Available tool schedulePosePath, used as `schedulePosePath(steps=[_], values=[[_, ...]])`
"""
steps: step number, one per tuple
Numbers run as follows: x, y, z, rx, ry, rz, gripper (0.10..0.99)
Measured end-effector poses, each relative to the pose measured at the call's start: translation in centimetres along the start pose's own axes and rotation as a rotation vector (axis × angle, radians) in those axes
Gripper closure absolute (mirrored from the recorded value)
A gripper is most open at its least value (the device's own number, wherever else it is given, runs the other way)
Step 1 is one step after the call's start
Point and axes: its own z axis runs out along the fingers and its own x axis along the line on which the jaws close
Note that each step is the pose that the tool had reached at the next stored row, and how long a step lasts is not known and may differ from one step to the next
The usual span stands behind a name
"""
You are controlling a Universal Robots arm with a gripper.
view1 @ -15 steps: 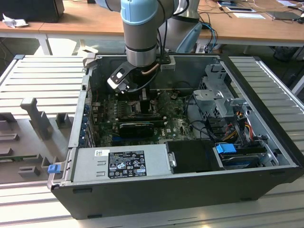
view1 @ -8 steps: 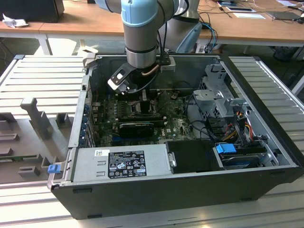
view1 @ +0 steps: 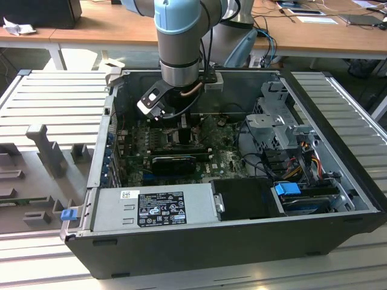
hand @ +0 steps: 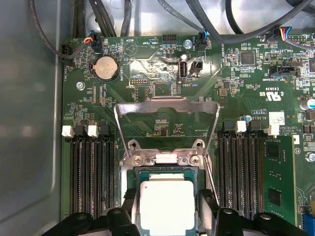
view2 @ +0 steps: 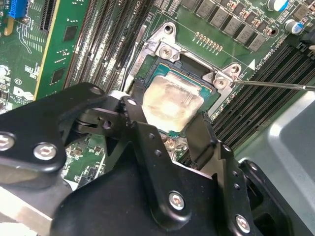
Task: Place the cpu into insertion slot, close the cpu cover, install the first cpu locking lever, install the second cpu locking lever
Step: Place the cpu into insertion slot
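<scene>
In both wrist views the pale silver cpu (hand: 166,202) (view2: 173,104) lies flat within the insertion slot (hand: 167,172), a square socket with a dark frame on the green motherboard. My gripper (hand: 166,209) (view2: 170,125) is down over it, with one black finger (view2: 134,114) beside one edge of the chip and the other finger (view2: 201,133) beside the opposite edge. The cpu cover (hand: 167,102), a thin silver frame with a big window, stands raised on its hinge beyond the socket. A thin metal lever (view2: 275,84) sticks out sideways, unlatched. In the exterior view the gripper (view1: 181,124) reaches into the open case.
Memory slots (hand: 91,172) flank the socket on both sides, and a green card (view2: 61,49) stands close by. A coin battery (hand: 107,68) and cables (hand: 78,46) lie beyond the cover. The case walls, power supply (view1: 154,208) and drive cage (view1: 278,130) ring the board.
</scene>
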Motion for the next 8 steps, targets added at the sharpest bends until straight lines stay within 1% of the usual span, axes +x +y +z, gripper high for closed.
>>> schedulePosePath(steps=[3,8], values=[[0.01,0.01,-0.02,0.0,0.0002,0.0,0.478],[0.01,0.03,-0.29,0.0,0.0001,0.0,0.478]])
